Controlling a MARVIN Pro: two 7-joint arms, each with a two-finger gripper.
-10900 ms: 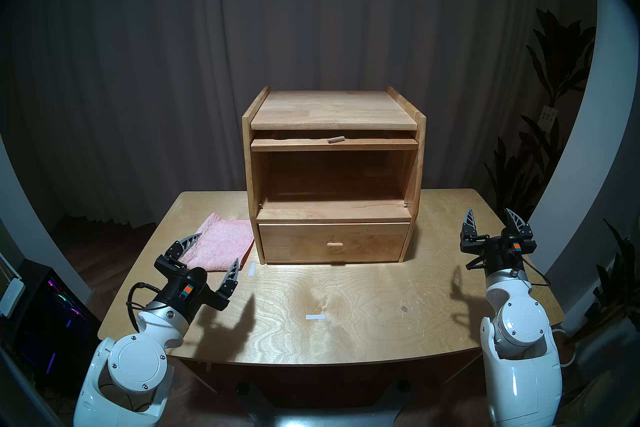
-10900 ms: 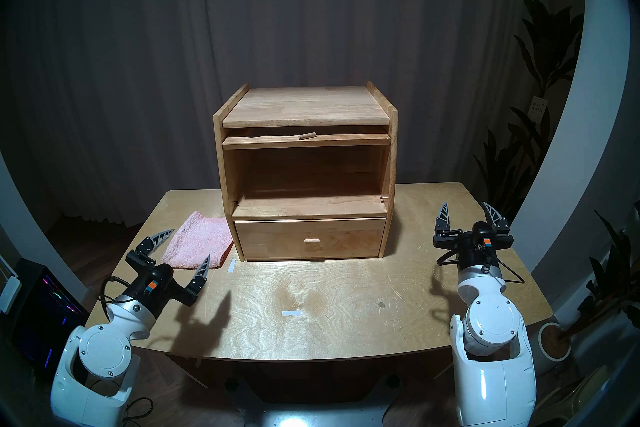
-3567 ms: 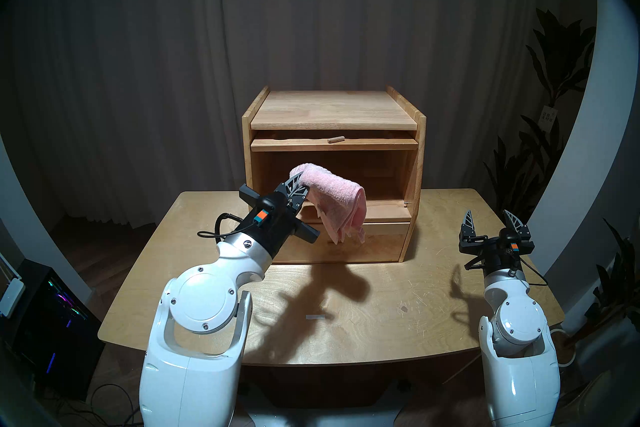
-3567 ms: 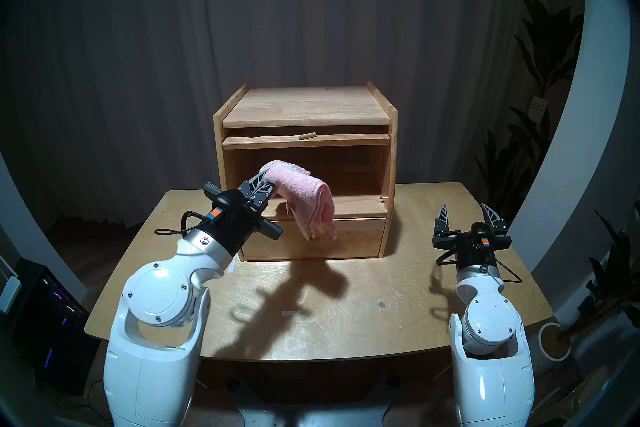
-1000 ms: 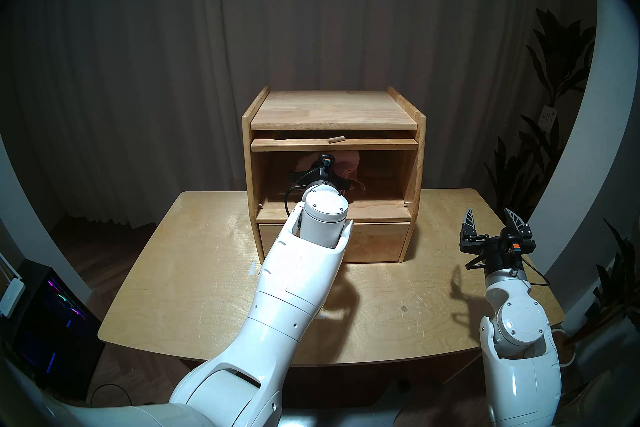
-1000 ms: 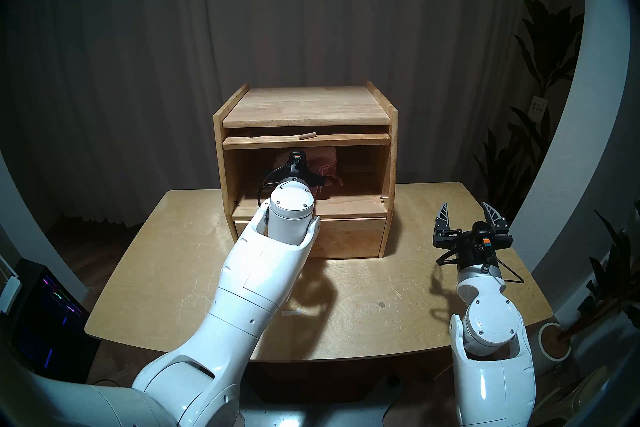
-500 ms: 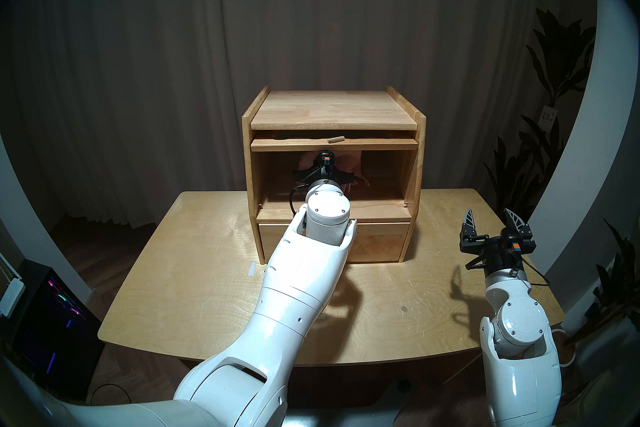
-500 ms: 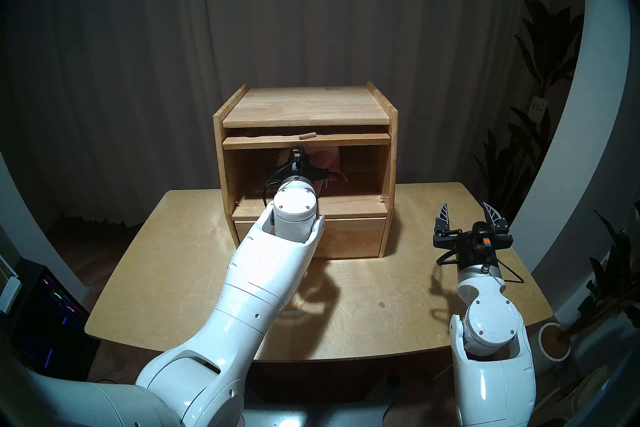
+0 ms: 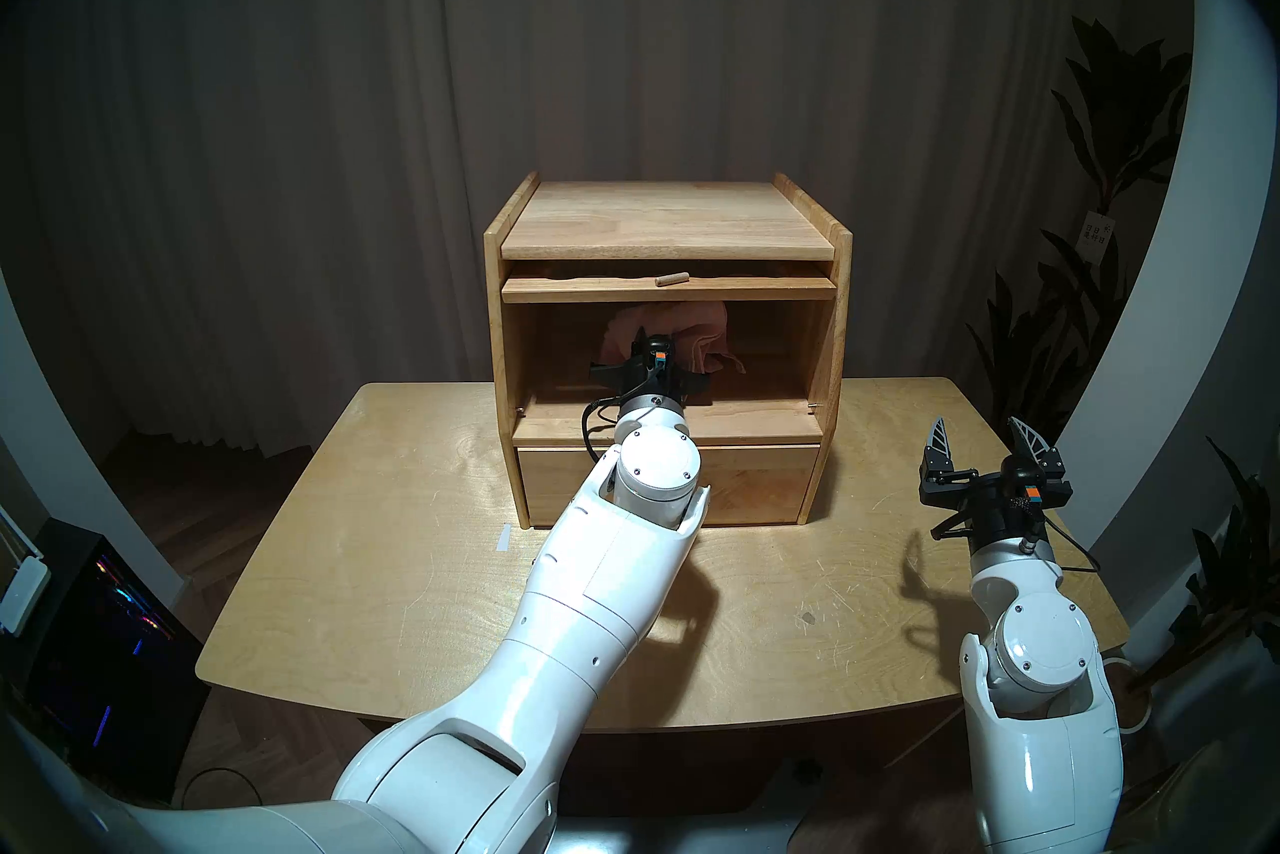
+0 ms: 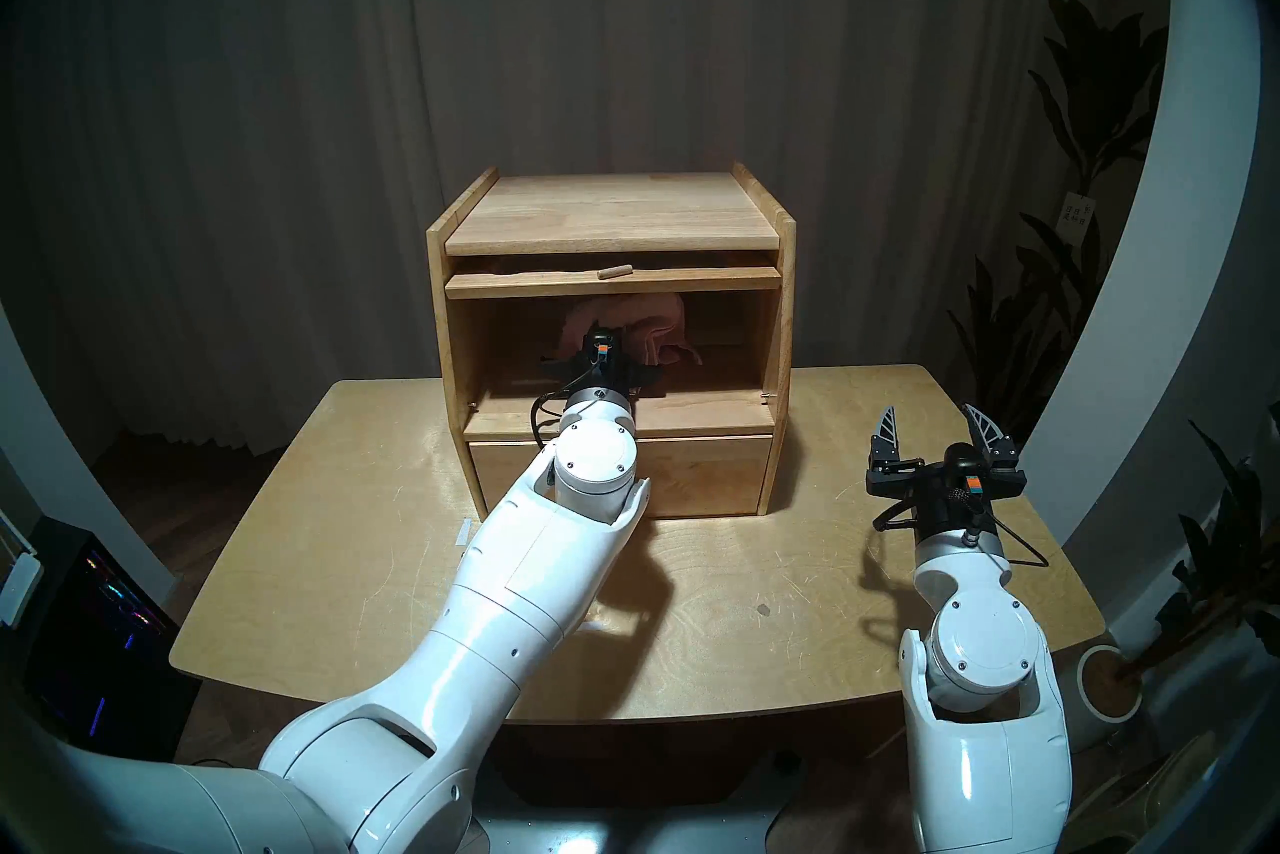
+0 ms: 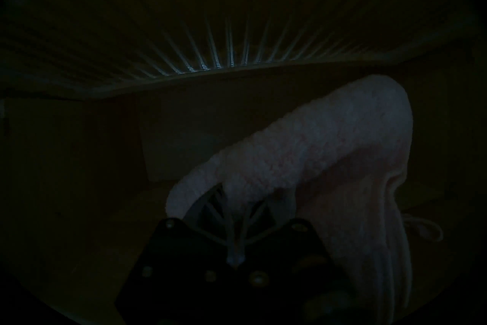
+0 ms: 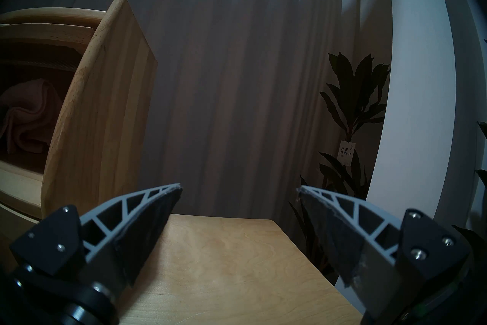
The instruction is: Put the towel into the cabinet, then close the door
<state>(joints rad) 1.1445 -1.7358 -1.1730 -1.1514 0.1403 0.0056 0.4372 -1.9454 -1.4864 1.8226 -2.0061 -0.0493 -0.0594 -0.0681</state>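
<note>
Worktop [image 9: 429,589]: I have wide bare room in front of the cabinet for backing my arm out.
Cabinet [image 9: 665,215]: big compartment stands open; I must mind its front sill and side walls.
Door [image 9: 668,290]: slid back flat under the top, peg handle [image 9: 670,279] at its front edge, clear to take.
Towel [image 9: 682,322]: light, soft, floppy; it droops inside the compartment, so hanging folds may snag.
Left tool [image 11: 234,213]: clamped on the towel's folded edge.
Right tool [image 12: 239,192]: fingers apart, holding nothing, off beside the cabinet.
</note>
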